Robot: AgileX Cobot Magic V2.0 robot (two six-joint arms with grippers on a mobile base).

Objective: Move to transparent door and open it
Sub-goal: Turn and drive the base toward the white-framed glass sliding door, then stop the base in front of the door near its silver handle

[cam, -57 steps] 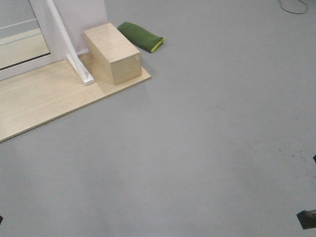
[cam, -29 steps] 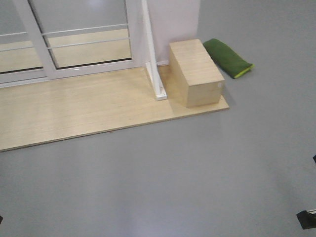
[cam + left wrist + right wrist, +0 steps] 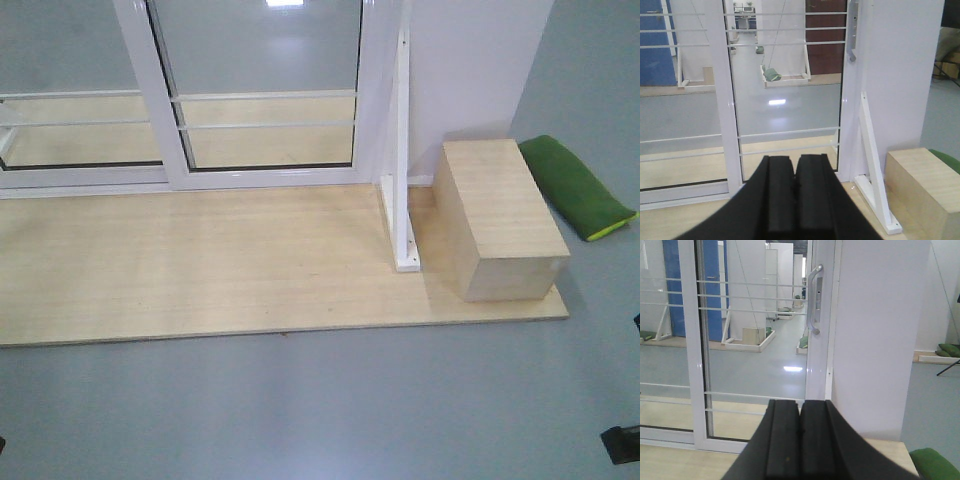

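Only the wrist views show the door's (image 3: pixel 755 340) grey handle (image 3: pixel 813 299), at 12 o'clock above the right claw (image 3: pixel 800 440). That claw and the left claw (image 3: pixel 795 200) are clenched and empty. In the front view the door stands at 12 o'clock, a wooden box (image 3: pixel 500 215) at 3 o'clock, and open floor (image 3: pixel 300 410) at 6 o'clock.

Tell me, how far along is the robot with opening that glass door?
Done: the robot faces the transparent door, close to its wooden platform. In hand: nothing gripped; the left gripper and right gripper are both shut, touching nothing. Left: reach the grey handle and slide the door, which looks closed against the white wall panel.
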